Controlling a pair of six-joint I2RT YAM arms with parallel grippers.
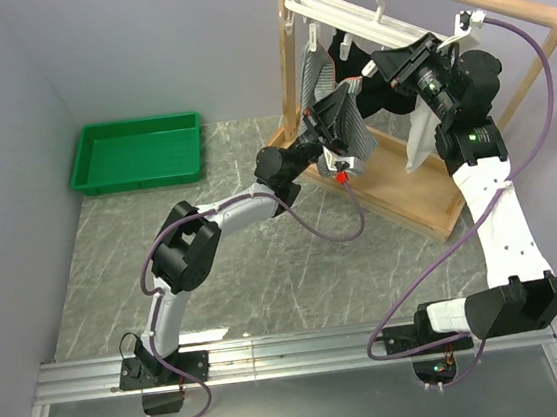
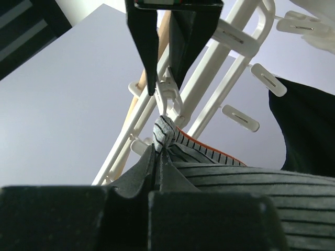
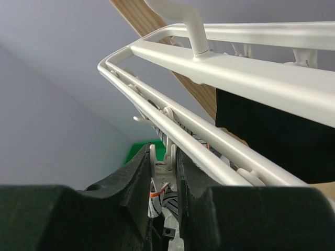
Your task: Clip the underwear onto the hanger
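Observation:
The white hanger hangs from the wooden rack's top rail. The grey striped underwear hangs below it. My left gripper is shut on a bunched edge of the underwear and holds it up to the lower end of a white clip. In the left wrist view the jaws are closed on the cloth. My right gripper comes from the right and is shut on that clip, a finger pressed on each side. Striped cloth shows below the clip.
The wooden rack stands at the back right with its base board on the table. A black garment and a small white cloth also hang from the hanger. A green tray lies at the back left.

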